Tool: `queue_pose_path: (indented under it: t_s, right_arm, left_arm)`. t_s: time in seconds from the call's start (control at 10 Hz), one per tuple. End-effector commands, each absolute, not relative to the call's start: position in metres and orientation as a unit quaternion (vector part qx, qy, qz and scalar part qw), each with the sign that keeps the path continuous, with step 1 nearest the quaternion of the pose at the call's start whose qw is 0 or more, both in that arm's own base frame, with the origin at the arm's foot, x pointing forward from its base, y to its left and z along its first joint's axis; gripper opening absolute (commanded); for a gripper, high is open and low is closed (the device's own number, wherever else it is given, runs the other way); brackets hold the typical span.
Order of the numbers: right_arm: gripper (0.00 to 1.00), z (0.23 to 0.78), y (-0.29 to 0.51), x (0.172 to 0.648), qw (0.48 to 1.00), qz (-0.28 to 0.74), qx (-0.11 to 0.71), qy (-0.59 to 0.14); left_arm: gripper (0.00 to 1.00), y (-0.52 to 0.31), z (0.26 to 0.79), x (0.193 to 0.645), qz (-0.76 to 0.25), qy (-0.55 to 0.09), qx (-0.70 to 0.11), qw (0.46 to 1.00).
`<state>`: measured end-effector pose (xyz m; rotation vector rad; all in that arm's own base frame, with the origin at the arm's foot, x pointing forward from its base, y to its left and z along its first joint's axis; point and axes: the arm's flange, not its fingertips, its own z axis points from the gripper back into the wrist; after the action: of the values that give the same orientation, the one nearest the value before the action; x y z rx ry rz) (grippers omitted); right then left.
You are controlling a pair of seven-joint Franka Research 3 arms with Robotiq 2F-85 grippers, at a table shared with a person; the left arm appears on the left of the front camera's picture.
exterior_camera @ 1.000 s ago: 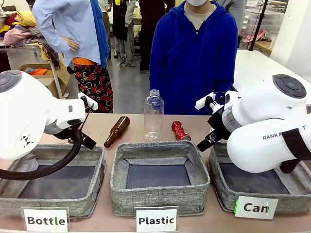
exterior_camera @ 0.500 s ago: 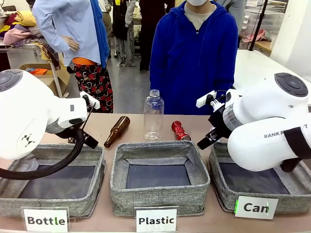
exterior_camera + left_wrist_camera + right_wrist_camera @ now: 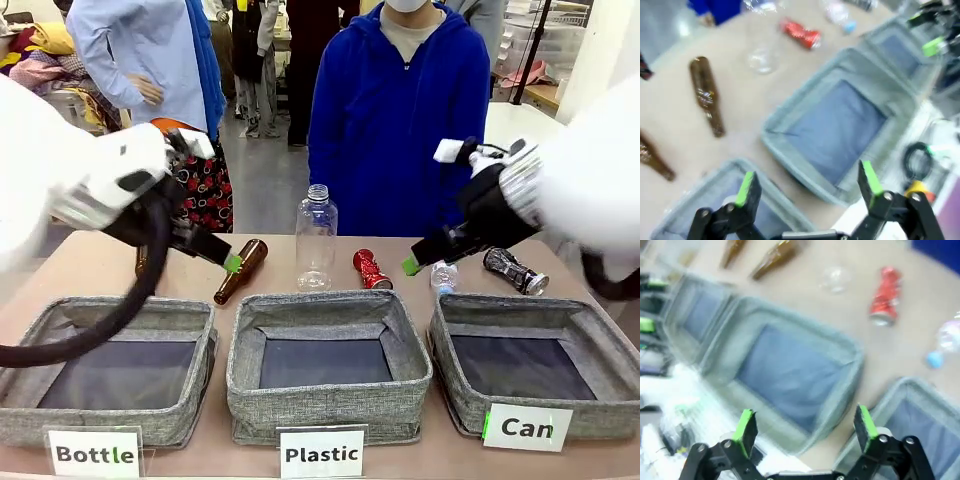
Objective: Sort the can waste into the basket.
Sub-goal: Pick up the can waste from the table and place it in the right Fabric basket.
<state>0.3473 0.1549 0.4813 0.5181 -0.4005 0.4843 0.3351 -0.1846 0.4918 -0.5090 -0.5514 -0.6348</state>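
The shiny red crushed can [image 3: 371, 269] lies on the table behind the middle basket, and it also shows as the red can [image 3: 800, 33] and the red can [image 3: 885, 296] in the wrist views. The black crushed can [image 3: 515, 270] lies at the far right, behind the "Can" basket [image 3: 600, 415]. The "Can" basket [image 3: 920, 425] holds nothing. My left gripper [image 3: 229, 262] hangs open over the brown bottle, and the left gripper [image 3: 807, 182] is empty. My right gripper [image 3: 411, 265] hovers open between the red can and the "Can" basket, and the right gripper [image 3: 805, 426] is empty.
An upright clear bottle [image 3: 316, 238] stands mid-table. A small clear bottle [image 3: 443, 276] lies beside my right gripper. Two brown bottles [image 3: 240, 271] [image 3: 140, 262] lie at the left. The "Plastic" basket [image 3: 328, 400] and the "Bottle" basket [image 3: 110, 415] sit in front. A person in blue stands across the table.
Both arms have swung upward and their grippers now point down toward the table. The black can and the small clear bottle have come into sight behind the "Can" basket.
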Motion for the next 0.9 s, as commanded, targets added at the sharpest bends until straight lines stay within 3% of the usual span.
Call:
queue_pose_path:
  t_s: [0.0, 0.3, 0.8]
  right_arm:
    - [1.0, 0.498, 0.103, 0.341, 0.902, 0.237, 0.338, -0.123]
    - [1.0, 0.499, 0.009, 0.311, 0.86, 0.195, 0.442, -0.165]
    - [1.0, 0.453, -0.128, 0.275, 0.813, -0.022, 0.52, -0.26]
  left_arm:
    - [1.0, -0.129, 0.515, 0.325, -0.298, -0.206, -0.327, 0.873]
    - [1.0, -0.027, 0.516, 0.304, -0.256, -0.225, -0.45, 0.825]
    - [1.0, 0.072, 0.459, 0.281, -0.012, -0.297, -0.534, 0.791]
